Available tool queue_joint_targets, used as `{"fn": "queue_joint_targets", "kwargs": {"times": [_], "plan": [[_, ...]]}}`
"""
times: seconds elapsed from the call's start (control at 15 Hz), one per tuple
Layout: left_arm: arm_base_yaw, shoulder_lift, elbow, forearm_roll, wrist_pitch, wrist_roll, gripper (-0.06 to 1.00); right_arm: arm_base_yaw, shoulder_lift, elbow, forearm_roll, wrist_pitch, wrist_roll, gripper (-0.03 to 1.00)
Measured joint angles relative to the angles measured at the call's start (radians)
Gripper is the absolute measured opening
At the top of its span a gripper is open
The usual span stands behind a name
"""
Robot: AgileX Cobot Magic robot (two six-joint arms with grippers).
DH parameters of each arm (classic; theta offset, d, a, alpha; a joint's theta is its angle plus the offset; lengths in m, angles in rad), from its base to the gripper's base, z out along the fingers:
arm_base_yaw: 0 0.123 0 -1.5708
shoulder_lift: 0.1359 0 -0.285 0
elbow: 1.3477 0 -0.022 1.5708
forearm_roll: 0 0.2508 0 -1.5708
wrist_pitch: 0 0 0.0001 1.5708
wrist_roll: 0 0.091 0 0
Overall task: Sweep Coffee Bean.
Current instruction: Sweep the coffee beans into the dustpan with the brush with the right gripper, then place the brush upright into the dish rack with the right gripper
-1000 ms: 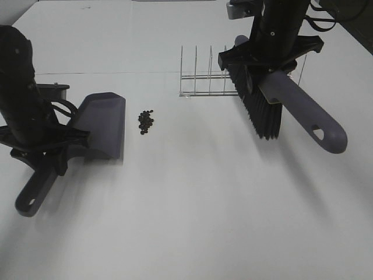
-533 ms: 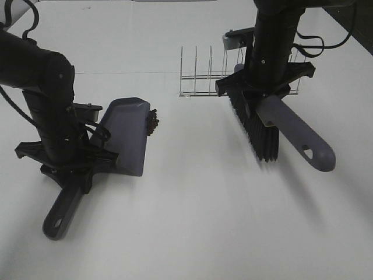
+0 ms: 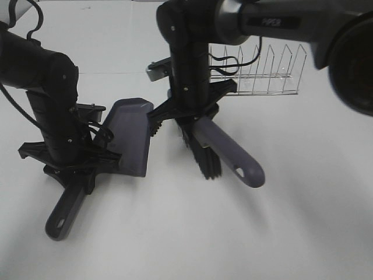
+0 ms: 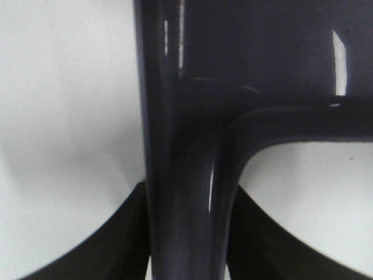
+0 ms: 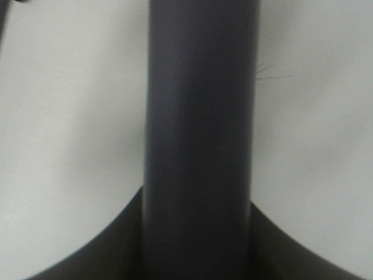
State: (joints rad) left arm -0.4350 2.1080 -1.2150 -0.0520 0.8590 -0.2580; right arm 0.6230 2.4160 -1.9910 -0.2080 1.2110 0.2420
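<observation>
We see the left gripper clamped on the handle of the dustpan, whose open lip faces right. The right gripper reaches across the middle, closed around the brush. The bristles stand just beside the pan's lip, and the handle slants toward the near right. We can make out some dark beans at the pan's lip, beside the right gripper's finger. The rack stands behind the brush, apart from it. Bare table lies open in front and to the right.
</observation>
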Motion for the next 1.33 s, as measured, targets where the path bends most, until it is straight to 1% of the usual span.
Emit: {"fn": "queue_joint_targets", "kwargs": {"times": [0.07,0.2,0.27,0.47,0.53,0.73,0.8,0.93,1.07,1.13,1.27,1.33], "plan": [[0.0,0.0,0.0,0.0,0.001,0.0,0.32,0.024,0.039,-0.067,0.016,0.001,-0.009,0.26],[0.0,0.0,0.0,-0.001,0.001,0.0,0.32,0.07,0.093,-0.155,0.07,0.006,-0.026,0.26],[0.0,0.0,0.0,-0.001,0.001,0.0,0.32,0.093,0.108,-0.18,0.097,0.009,-0.027,0.26],[0.0,0.0,0.0,-0.002,0.002,0.0,0.32,0.137,0.111,-0.23,0.119,0.019,-0.037,0.26],[0.0,0.0,0.0,-0.002,0.002,0.0,0.32,0.141,0.106,-0.24,0.106,0.019,-0.04,0.26],[0.0,0.001,-0.002,-0.002,0.005,0.0,0.32,0.141,0.056,-0.24,0.006,0.02,-0.042,0.26],[0.0,0.001,-0.002,-0.002,0.005,0.0,0.32,0.134,0.042,-0.24,-0.002,0.02,-0.042,0.26],[0.0,0.001,-0.002,-0.002,0.005,0.0,0.32,0.084,-0.02,-0.24,-0.029,0.02,-0.041,0.26],[0.0,0.001,-0.002,-0.002,0.005,0.0,0.32,0.016,-0.056,-0.24,-0.035,0.02,-0.043,0.26],[0.0,0.001,-0.002,-0.002,0.006,0.0,0.32,-0.004,-0.066,-0.239,-0.037,0.02,-0.044,0.26],[0.0,0.001,-0.002,-0.002,0.006,0.0,0.32,-0.096,-0.099,-0.228,-0.043,0.02,-0.054,0.26],[0.0,0.001,-0.002,-0.002,0.006,0.0,0.32,-0.116,-0.1,-0.209,-0.043,0.02,-0.068,0.26]]}}
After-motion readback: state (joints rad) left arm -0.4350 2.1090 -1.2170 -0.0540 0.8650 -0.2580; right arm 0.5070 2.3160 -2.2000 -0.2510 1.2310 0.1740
